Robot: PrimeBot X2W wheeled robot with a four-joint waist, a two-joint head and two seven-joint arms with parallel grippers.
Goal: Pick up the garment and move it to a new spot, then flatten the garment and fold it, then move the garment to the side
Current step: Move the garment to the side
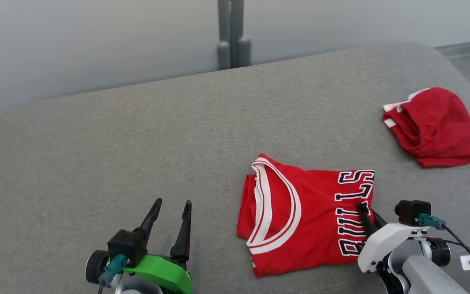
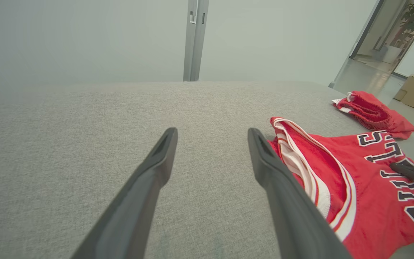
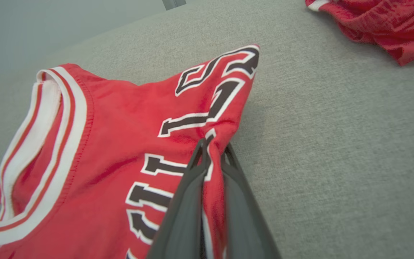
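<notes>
Right jaws clamp an edge of the red jersey (image 3: 120, 118); left jaws gape wide, holding nothing.

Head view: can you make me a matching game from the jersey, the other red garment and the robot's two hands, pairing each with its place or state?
1. jersey
2. other red garment
3. left hand
4. right hand

a. shut, pinching the jersey's edge
b. bunched up at the far right
c. open over the bare grey surface
d. folded, lettering showing

Pairs: 1-d; 2-b; 3-c; 4-a
</notes>
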